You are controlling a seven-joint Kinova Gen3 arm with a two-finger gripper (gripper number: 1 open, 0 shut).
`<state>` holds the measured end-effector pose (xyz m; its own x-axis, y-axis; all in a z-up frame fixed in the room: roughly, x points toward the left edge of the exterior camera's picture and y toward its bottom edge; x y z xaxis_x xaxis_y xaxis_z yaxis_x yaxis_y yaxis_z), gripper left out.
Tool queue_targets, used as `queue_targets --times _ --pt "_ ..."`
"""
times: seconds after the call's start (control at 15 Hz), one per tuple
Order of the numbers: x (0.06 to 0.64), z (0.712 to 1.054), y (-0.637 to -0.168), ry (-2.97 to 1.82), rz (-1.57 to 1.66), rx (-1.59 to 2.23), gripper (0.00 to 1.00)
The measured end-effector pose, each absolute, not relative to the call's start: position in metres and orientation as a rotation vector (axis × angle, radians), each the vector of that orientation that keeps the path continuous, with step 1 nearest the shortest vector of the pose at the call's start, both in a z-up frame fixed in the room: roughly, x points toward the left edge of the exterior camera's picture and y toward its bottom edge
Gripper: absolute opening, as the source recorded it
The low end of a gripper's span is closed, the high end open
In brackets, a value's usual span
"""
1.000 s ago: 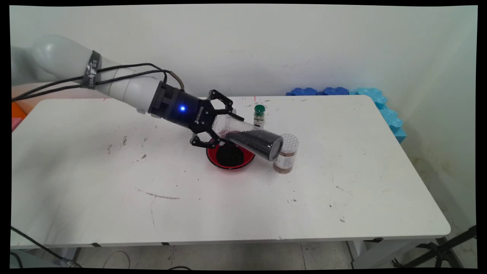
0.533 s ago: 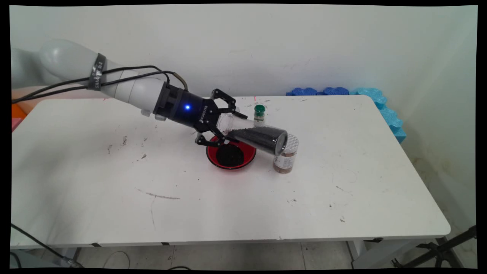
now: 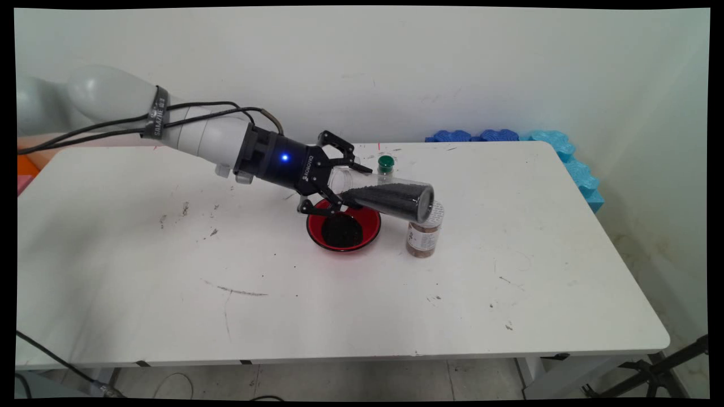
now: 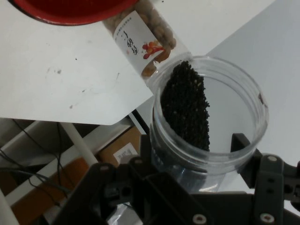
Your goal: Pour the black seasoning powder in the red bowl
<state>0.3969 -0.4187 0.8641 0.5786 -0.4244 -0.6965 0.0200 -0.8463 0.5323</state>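
While the gripper (image 3: 339, 180) clamps its fingers (image 4: 243, 143) round the open mouth of a clear jar (image 3: 384, 195), the jar lies nearly level above the table (image 3: 169, 271), its base tipped slightly down. Black grains (image 4: 185, 105) sit inside it. Below the gripper stands a red bowl (image 3: 343, 228) with more black grains. Beside the bowl's right stands a small bottle (image 3: 423, 233) of brown stuff, and behind is a green-capped bottle (image 3: 386, 165).

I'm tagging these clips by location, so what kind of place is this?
Probably a robotics lab or test room, not a home kitchen. A cabled research arm's end effector holds a clear jar of dark grains over a scuffed white table, with blue foam mats stacked against a bare wall.
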Motion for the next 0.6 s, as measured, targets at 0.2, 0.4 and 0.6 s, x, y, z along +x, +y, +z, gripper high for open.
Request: queue_targets --times 0.2,0.4,0.6 --pt "0.3954 0.8627 -0.4184 -0.297 -1.223 2.319 0.00" --pt "0.3937 0.8612 -0.4182 -0.266 -1.240 2.316 0.00" --pt "0.3922 0.8602 -0.4185 -0.242 -1.255 2.311 0.00"
